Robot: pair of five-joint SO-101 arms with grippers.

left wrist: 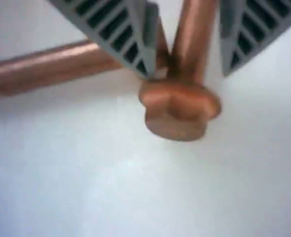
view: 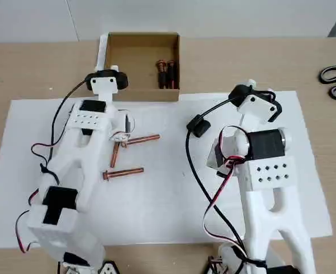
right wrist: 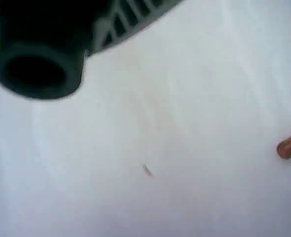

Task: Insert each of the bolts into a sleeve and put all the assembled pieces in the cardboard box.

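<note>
Left arm [view: 79, 154] stretched forward, left gripper [left wrist: 187, 74] pointing down, right arm [view: 267, 188] bent, right gripper [view: 219, 157] clamping a sleeve [right wrist: 36, 69]

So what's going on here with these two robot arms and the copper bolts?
Two arms are pairing bolts with sleeves. The left gripper is down over one copper bolt on the white sheet, with a second bolt and a third bolt lying close by. The right gripper holds a black sleeve over the sheet. Two finished pieces already lie in the cardboard box.
</note>
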